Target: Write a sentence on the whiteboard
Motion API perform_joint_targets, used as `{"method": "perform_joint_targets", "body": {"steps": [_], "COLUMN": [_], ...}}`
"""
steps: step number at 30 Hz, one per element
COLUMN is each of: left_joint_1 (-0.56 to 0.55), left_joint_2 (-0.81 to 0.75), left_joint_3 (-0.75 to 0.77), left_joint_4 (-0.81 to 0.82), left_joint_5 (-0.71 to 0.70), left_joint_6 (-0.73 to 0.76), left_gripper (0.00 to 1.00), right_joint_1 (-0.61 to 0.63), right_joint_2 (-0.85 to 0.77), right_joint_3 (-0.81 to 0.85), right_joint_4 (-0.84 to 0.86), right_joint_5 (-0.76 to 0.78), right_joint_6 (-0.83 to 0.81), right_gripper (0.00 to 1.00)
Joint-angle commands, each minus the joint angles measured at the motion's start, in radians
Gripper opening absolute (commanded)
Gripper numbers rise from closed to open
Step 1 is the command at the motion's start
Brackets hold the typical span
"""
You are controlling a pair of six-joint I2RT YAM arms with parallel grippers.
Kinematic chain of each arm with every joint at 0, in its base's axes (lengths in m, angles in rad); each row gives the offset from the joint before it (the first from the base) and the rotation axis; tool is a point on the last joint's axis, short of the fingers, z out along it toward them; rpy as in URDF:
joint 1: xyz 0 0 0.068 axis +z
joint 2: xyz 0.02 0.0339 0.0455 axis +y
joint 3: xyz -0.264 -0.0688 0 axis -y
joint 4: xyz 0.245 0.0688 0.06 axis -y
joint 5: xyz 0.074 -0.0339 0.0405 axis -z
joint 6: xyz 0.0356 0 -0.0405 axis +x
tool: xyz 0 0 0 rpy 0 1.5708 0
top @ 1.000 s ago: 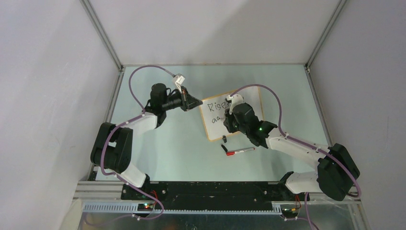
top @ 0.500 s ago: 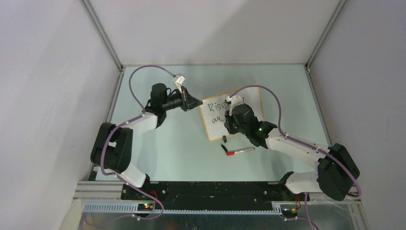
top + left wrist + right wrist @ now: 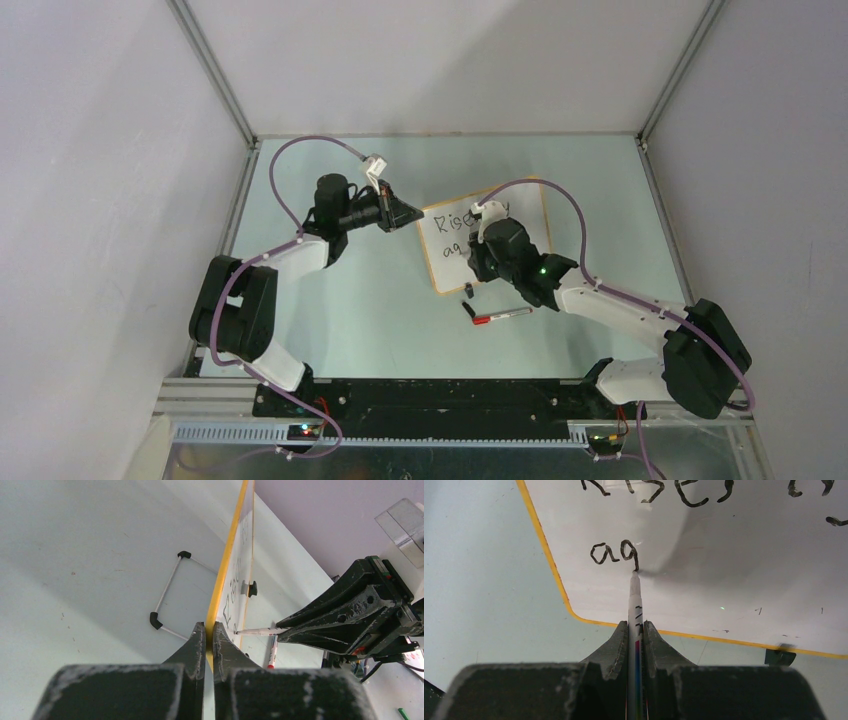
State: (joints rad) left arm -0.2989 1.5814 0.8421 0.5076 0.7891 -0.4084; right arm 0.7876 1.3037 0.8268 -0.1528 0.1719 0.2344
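— Left arm [image 3: 300, 255] and right arm [image 3: 620, 305] alike?
— Yes: white links, black joints, a purple cable [image 3: 273, 175] along each.
— Claws?
— Left claw [image 3: 210, 630], right claw [image 3: 636, 625]: black wedges, scuffed grey.

Robotics lab cell, grey panel walls [image 3: 100, 200], aluminium frame rails [image 3: 213, 72]

White whiteboard [image 3: 724, 570], orange-framed; black sentence [image 3: 628, 550]; pale green table [image 3: 474, 580]; white marker [image 3: 635, 595].
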Motion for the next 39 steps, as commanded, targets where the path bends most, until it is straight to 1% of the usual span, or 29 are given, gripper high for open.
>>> {"method": "perform_joint_targets", "body": {"steps": [1,15,24,39], "left_joint_1": [-0.018,-0.019,-0.019,-0.019], "left_joint_2": [-0.024,-0.025,-0.023,-0.025], "left_joint_3": [0.028,0.026,0.028,0.028], "left_joint_4": [-0.038,-0.039,-0.04,-0.038], "left_joint_5": [-0.008,-0.007,-0.007,-0.007], "left_joint_6": [0.046,0.048,0.048,0.048], "left_gripper": [0.02,0.02,0.02,0.02], "right_joint_1": [0.007,0.012,0.012,0.011], "right_joint_2": [-0.012,-0.008,-0.019,0.011], "right_joint_3": [0.001,0.003,0.011,0.011], "right_joint_4": [0.021,0.059,0.046,0.032], "right_joint_5": [-0.004,-0.026,-0.031,-0.011], "right_joint_6": [-0.003,-0.013,-0.016,-0.012], "right_gripper": [0.0,0.0,0.0,0.0]}}
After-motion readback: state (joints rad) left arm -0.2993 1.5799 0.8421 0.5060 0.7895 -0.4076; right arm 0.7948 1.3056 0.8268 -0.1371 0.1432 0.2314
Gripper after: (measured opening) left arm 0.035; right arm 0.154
